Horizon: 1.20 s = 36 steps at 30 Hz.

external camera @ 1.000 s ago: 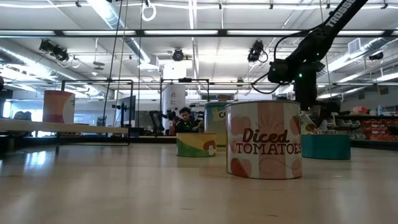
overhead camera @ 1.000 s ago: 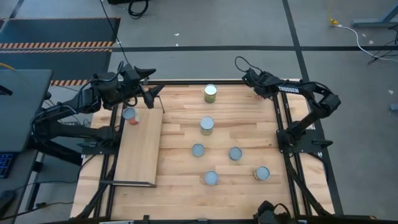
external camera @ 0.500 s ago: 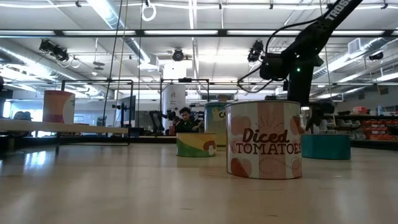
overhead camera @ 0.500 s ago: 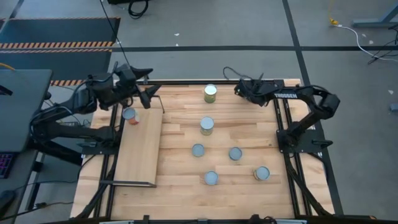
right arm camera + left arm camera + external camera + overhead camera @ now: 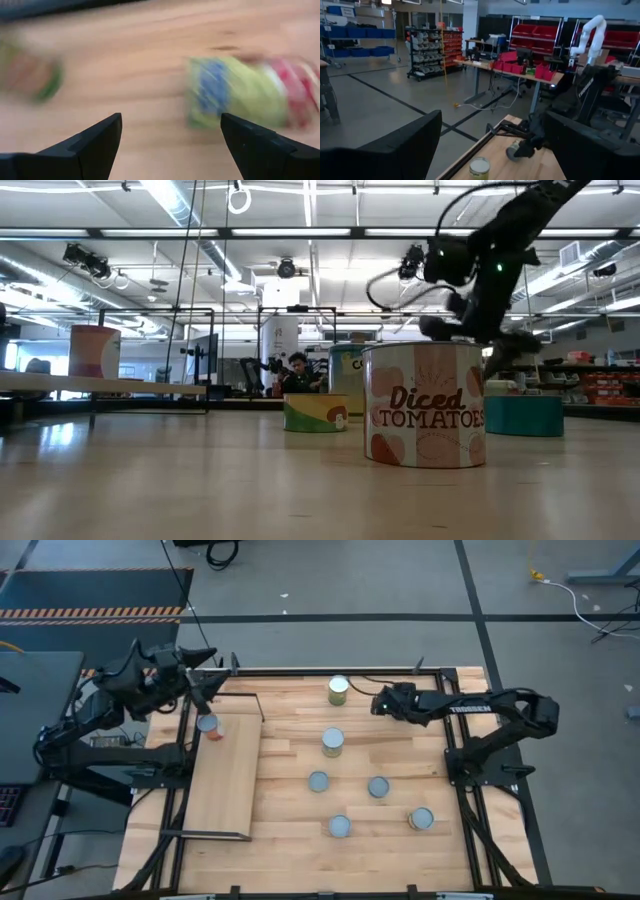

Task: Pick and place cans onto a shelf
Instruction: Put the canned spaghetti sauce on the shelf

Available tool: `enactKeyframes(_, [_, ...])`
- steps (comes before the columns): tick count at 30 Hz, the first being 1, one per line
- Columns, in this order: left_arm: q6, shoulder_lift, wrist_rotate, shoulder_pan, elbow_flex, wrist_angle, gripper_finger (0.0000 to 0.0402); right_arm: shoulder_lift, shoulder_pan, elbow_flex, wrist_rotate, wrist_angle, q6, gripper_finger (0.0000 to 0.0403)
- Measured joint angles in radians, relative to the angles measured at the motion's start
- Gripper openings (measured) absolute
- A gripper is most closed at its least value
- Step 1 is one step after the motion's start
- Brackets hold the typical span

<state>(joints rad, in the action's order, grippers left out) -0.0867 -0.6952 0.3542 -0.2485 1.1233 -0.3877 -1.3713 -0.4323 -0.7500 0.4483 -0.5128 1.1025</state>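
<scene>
Fingers spread wide on the right gripper [image 5: 380,703], just beside the far can [image 5: 339,690]. Left gripper [image 5: 208,683] open too, near the shelf [image 5: 225,780].

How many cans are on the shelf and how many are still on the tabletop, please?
Cans on the shelf: 1, the orange can
Cans on the tabletop: 7, at
Total: 8 cans

Even bright overhead light, soft shadows. Ceiling strip lights [image 5: 300,232] glare in my low view. My right wrist view smeared by motion blur.
</scene>
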Motion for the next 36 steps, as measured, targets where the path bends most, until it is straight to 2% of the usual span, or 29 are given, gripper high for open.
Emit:
enactKeyframes(5, [0.000,-0.013,0.000,0.000,0.000,-0.001,0.0354,-0.021,-0.026,-0.158,-0.192,-0.200,-0.528,0.0347])
enactKeyframes(10, [-0.004,-0.034,0.000,0.000,0.000,-0.014,0.0354,-0.093,-0.034,-0.245,-0.259,-0.467,-1.054,0.0347])
enactKeyframes(12, [-0.018,-0.038,-0.001,0.000,0.000,-0.029,0.0354,-0.108,-0.030,-0.247,-0.304,-0.527,-1.202,0.0348])
enactKeyframes(15, [-0.055,-0.037,-0.001,0.000,0.000,-0.059,0.0354,-0.118,-0.025,-0.223,-0.324,-0.553,-1.335,0.0355])
enactKeyframes(20, [-0.060,-0.038,-0.042,0.017,0.000,-0.083,0.0354,-0.117,-0.039,-0.157,-0.319,-0.443,-1.378,0.0380])
enactKeyframes(26, [-0.067,-0.038,-0.045,0.039,0.000,-0.063,0.0354,-0.117,-0.058,-0.104,-0.293,-0.346,-1.377,0.0397])
enactKeyframes(36, [-0.124,-0.038,-0.045,0.039,0.000,0.047,0.0354,-0.117,-0.100,-0.046,-0.311,-0.186,-1.089,0.0380])
